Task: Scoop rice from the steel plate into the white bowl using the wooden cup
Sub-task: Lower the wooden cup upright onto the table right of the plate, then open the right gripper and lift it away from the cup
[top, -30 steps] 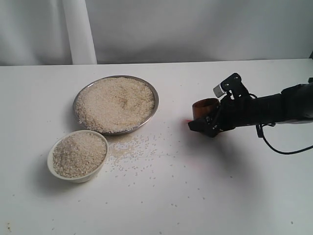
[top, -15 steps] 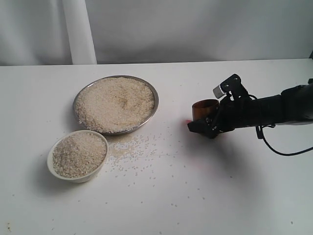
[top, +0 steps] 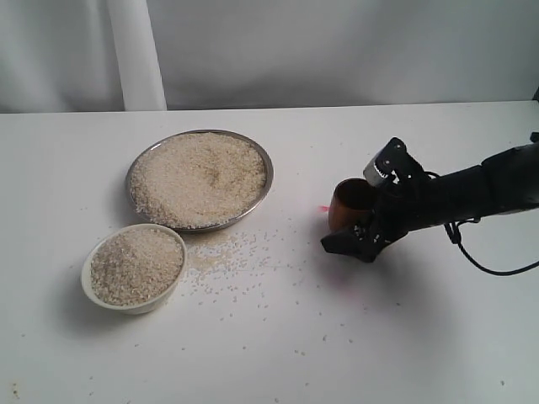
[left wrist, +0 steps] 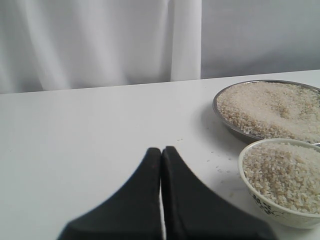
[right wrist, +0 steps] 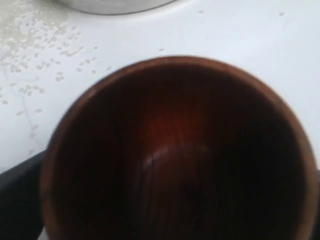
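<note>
On my exterior feed the steel plate (top: 268,187) sits toward the back left of the white tabletop (top: 253,353), heaped nearly to its rim with rice (top: 198,177). The white bowl (top: 126,301) stands just in front of the plate on its left side, close to it, and is also filled with grains to about its rim. Loose grains (top: 236,261) lie scattered over the tabletop to the right of the bowl and in front of the plate, thinning out toward the middle. The wooden cup (top: 347,204) is well apart from both dishes, on the right half of the tabletop, and my right claw (top: 358,223) straddles it, with one black finger low in front of the cup. On the right wrist feed the cup (right wrist: 180,150) fills nearly the whole picture, its dark reddish inside showing no rice, with a black finger (right wrist: 20,190) against its outer wall at one edge. I cannot tell from these feeds whether that claw is clamping the cup or standing loose around it. A black cable (top: 488,268) droops from the arm onto the tabletop. My left claw (left wrist: 161,150) is clenched on nothing, its two black fingers (left wrist: 140,200) pressed flat together, pointing across bare tabletop with the plate and bowl off to one side. A pale curtain (top: 337,50) hangs behind.
</note>
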You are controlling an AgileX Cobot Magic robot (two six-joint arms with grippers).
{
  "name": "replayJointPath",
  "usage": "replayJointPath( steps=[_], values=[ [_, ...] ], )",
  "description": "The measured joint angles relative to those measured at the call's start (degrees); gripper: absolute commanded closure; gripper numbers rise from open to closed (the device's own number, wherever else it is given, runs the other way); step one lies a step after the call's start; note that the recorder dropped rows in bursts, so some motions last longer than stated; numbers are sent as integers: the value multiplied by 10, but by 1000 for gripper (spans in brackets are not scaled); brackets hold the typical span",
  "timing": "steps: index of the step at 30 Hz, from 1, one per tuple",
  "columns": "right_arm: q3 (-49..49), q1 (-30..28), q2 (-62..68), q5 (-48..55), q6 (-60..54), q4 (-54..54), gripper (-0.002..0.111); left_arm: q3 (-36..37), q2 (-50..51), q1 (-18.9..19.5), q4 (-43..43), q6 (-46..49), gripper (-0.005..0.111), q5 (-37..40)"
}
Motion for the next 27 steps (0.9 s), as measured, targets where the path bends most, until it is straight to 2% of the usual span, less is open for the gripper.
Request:
replayJointPath(
  steps=[14, 27],
  values=[
    [3, 0, -91, -20, 155, -160, 3, 0, 0, 0, 0, 0, 107, 0],
    [3, 0, -300, 12, 284, -191, 5, 0, 0, 0, 0, 0, 107, 0]
  ],
)
